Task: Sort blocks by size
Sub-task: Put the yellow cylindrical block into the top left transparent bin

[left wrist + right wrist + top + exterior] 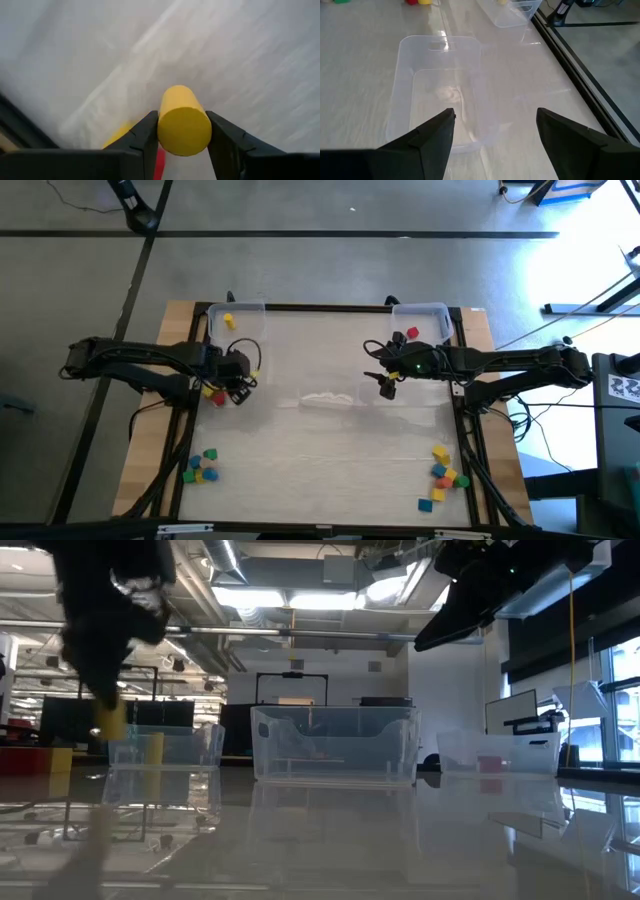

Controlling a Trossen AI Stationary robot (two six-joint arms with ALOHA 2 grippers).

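Observation:
My left gripper [182, 125] is shut on a yellow cylinder block [181, 102] above the table's left side [243, 380]. Just below it a red block [218, 398] and a yellow block [119, 134] lie on the table. My right gripper [495, 117] stands open, with nothing between its fingers, above a clear bin [440, 90] that rests mid-table [325, 398]. More blocks lie in a heap near the left front [200, 467] and another near the right front [443, 477]. My left gripper pinches the yellow cylinder by its round side [162, 112], one finger on either side. The fingers point steeply down, and the cylinder runs along them with its flat end [184, 131] turned up toward the wrist. In the low view the block [112, 720] hangs clear of the table.
A clear bin at the far left [235, 320] holds a yellow block [229, 321]. A clear bin at the far right [420, 318] holds a red block [412, 333]. A dark frame [330, 307] rims the white work surface.

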